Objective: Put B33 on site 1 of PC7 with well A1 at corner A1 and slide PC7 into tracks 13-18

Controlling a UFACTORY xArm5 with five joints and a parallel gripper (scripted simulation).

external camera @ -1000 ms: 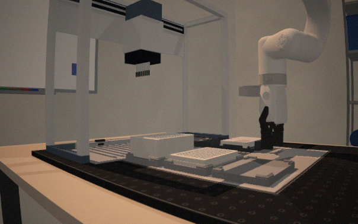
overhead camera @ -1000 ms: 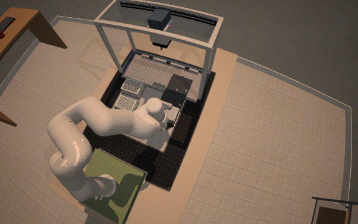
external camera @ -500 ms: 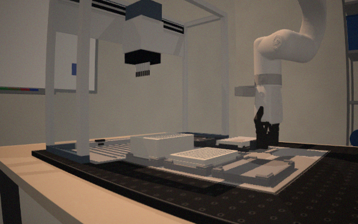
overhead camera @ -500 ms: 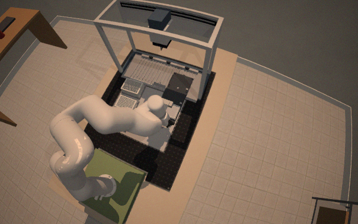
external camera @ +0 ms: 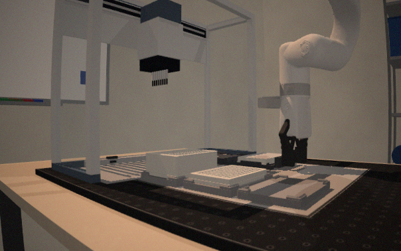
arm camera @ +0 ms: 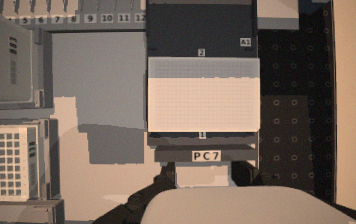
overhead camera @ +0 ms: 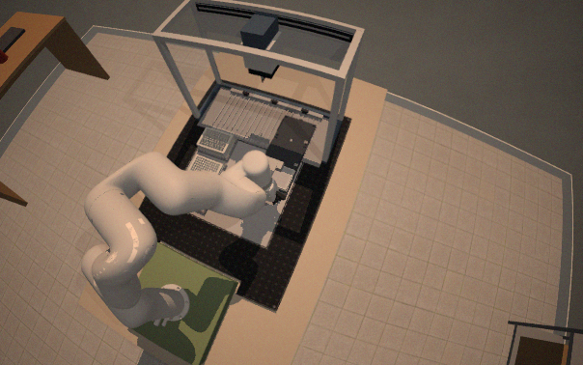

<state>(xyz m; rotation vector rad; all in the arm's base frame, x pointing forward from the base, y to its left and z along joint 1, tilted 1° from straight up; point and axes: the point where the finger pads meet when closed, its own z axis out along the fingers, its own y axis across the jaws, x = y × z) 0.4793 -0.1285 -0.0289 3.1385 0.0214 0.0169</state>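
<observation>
The dark plate carrier PC7 [arm camera: 206, 156] [overhead camera: 291, 137] lies partly on the apron [arm camera: 100, 65], its far end in the rails [overhead camera: 246, 113]. The white 384-well plate B33 [arm camera: 203, 95] [overhead camera: 286, 178] [external camera: 265, 156] lies flat on site 1, between the marks 1 and 2. I cannot see its labels. Site 2 [arm camera: 200, 30] behind it is bare and has an A1 mark at its right corner. My gripper [arm camera: 202, 166] [overhead camera: 277, 195] [external camera: 292, 153] is low and closed on the carrier's handle, with one finger on each side, just behind the PC7 label.
B38 [arm camera: 15, 160] [external camera: 229, 172] and the deep-well block B83 [arm camera: 15, 65] [external camera: 180, 161] sit in their nests to the left. Nest S1 [external camera: 299, 190] is bare. Track numbers [arm camera: 100, 18] run along the apron's far edge. The instrument's frame and pipetting head [overhead camera: 261, 34] [external camera: 159, 66] stand over the rails.
</observation>
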